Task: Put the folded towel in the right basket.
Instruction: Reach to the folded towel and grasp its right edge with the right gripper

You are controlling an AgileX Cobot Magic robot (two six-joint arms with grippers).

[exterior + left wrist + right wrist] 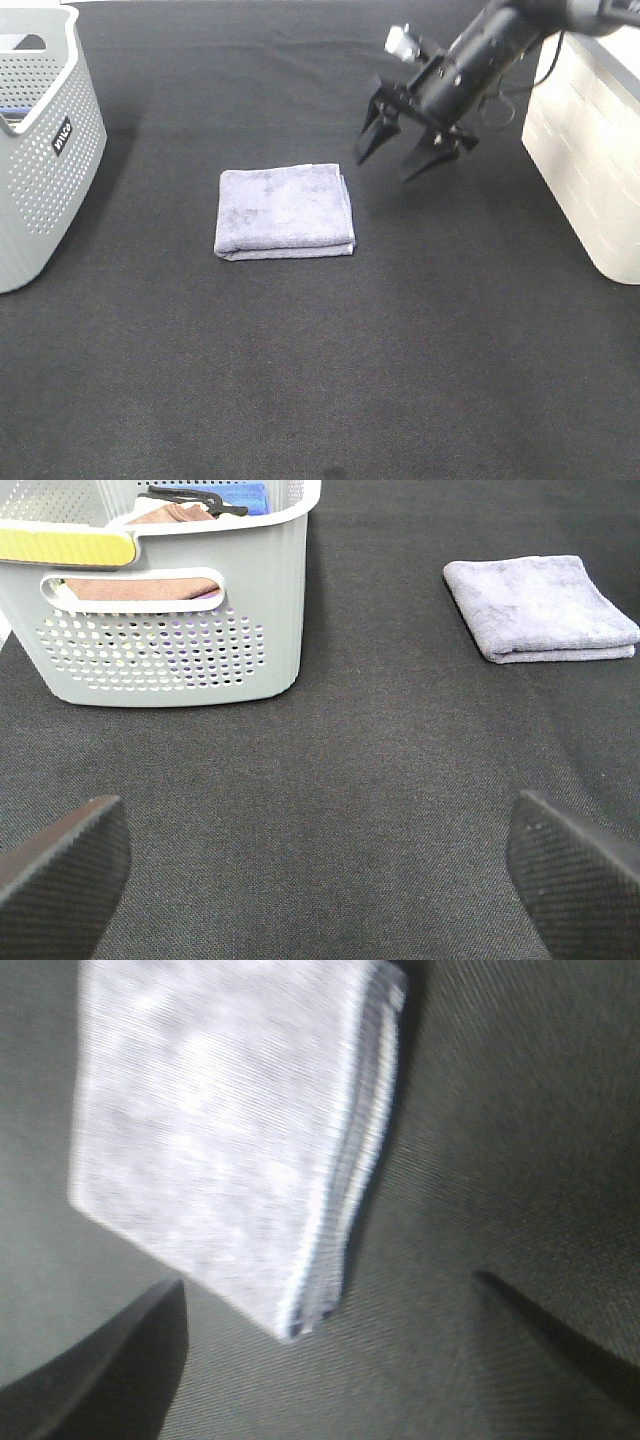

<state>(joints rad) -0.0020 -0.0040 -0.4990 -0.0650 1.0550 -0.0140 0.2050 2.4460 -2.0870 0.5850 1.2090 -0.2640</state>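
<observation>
Near the folded lavender terry towel (285, 211), our black right gripper (387, 166) hovers wide open, empty; we should straddle all layers squarely.

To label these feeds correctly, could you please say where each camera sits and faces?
Exterior high: mounted high, looking down at the table, folded towel, left basket and right basket; the open right gripper shows near the towel.
Left wrist: on the left arm, facing low across the table at the left basket and towel; the open left gripper frames the view.
Right wrist: on the right arm, facing down, close on the towel; the right gripper shows.
Shared: all three see the towel.
</observation>
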